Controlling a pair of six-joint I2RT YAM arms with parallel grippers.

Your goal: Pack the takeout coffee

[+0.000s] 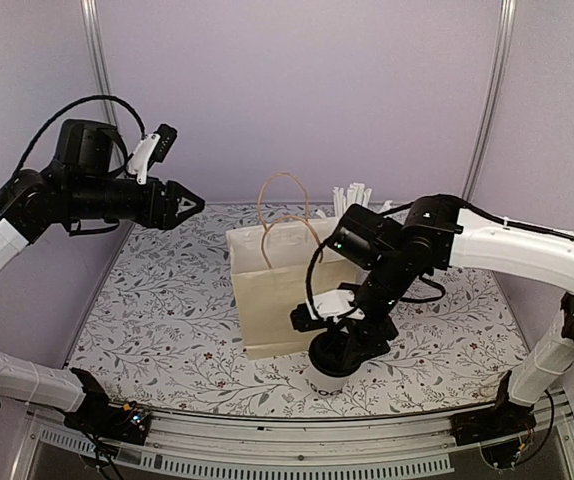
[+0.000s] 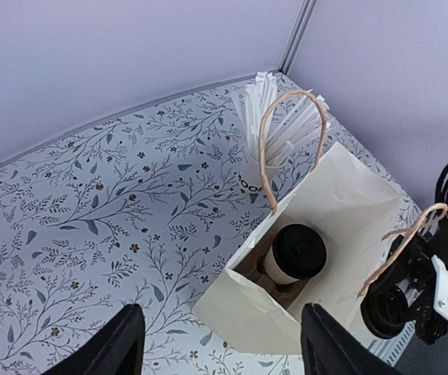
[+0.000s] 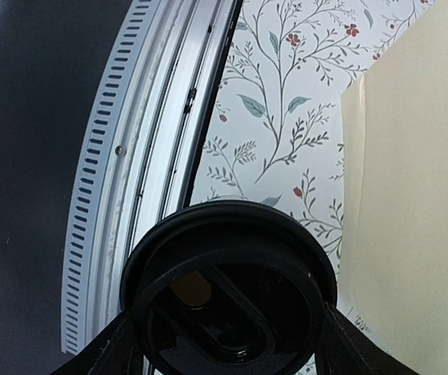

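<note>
A white takeout coffee cup (image 1: 325, 381) with a black lid (image 3: 228, 289) is held in the air in front of the bag. My right gripper (image 1: 341, 350) is shut on it from above, its fingers (image 3: 113, 353) on both sides of the lid. The same cup shows in the left wrist view (image 2: 385, 311). A second black-lidded cup (image 2: 298, 252) stands inside the open cream paper bag (image 1: 277, 295), in a cardboard holder. My left gripper (image 1: 185, 207) is open and empty, raised high over the table's left side, its fingers (image 2: 115, 344) wide apart.
A white cup full of long white straws (image 2: 275, 137) stands behind the bag, also in the top view (image 1: 357, 197). The bag's twine handles (image 1: 285, 205) stick up. The metal rail (image 3: 142, 156) runs along the table's front edge. Purple walls close the back and sides.
</note>
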